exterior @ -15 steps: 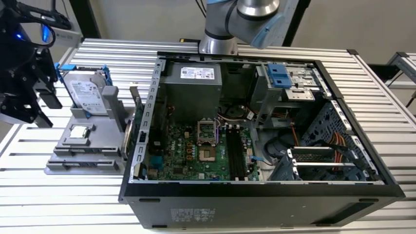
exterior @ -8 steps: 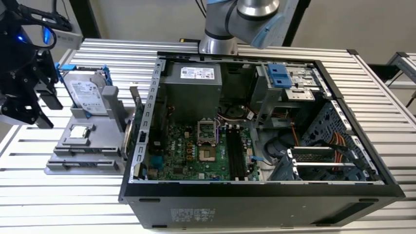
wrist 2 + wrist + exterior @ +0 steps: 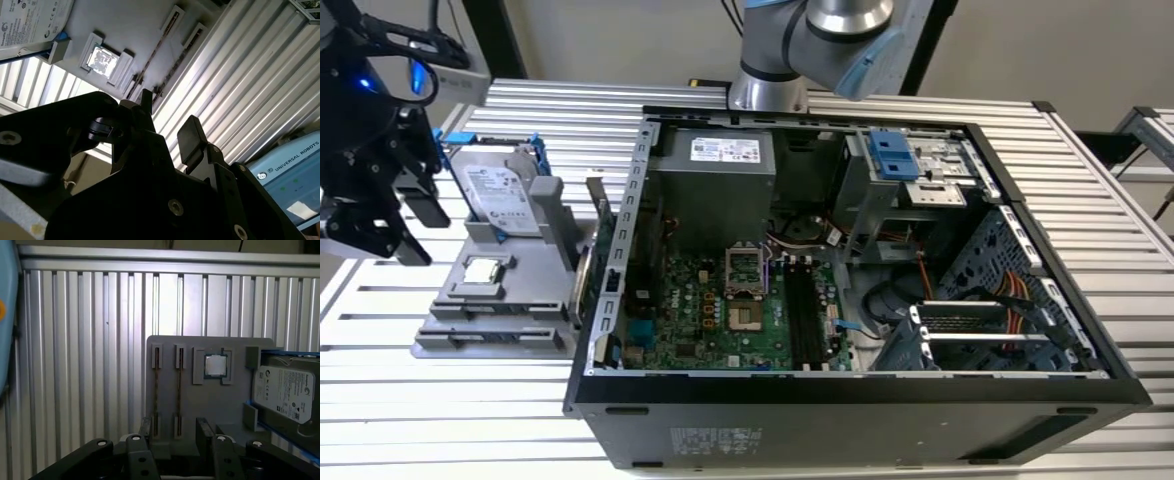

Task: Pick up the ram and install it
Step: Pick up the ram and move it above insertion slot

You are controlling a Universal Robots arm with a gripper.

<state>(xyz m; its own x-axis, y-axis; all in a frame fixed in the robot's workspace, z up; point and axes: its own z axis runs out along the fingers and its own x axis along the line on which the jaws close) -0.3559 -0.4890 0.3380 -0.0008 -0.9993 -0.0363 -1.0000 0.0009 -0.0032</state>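
Obs: gripper (image 3: 174,426) fingers spread, empty; the ram (image 3: 179,390) stands on edge in a slot of the grey holder (image 3: 230,405), just beyond the fingertip gap, edge-up likely so they can straddle it.

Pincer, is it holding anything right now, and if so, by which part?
Nothing is held. The pincer is open with nothing in its gap, close to the grey holder.

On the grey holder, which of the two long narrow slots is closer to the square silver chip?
The slot beside the chip; the other slot runs along the holder's outer edge.
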